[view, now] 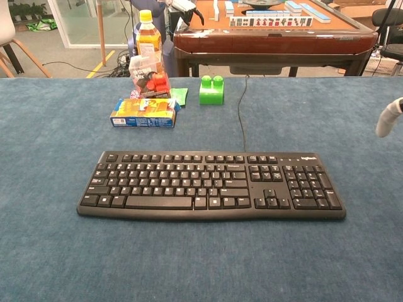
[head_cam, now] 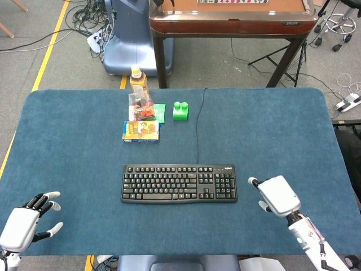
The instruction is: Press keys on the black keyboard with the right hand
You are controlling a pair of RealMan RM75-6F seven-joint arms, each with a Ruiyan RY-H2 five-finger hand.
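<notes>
Across most of the head view spreads a blue carpeted table [head_cam: 271, 124], seen from above, with everything else resting on it. At the centre, slightly below the middle of the frame, lies the black keyboard [head_cam: 179, 183], its long axis running left to right across the picture and its thin cable [head_cam: 198, 130] leading up toward the far edge. At lower right, the right hand [head_cam: 276, 195] hovers just beside the keyboard's right end, near the number pad but not touching it; the keyboard lies directly to the picture-left of this hand, so the coming press seems to call for a short sideways reach over the keys. The back of this hand faces the camera, and whether its fingers are spread or curled cannot be told; the chest view shows only a white tip at the right edge. At lower left, the left hand [head_cam: 22, 223] hovers well apart from the keyboard, holding nothing, fingers apart. The right hand is clearly the nearer one. In the upper left of the table sit a colourful box [head_cam: 141, 131], a drink bottle [head_cam: 138, 84] and a green block [head_cam: 180, 110].
</notes>
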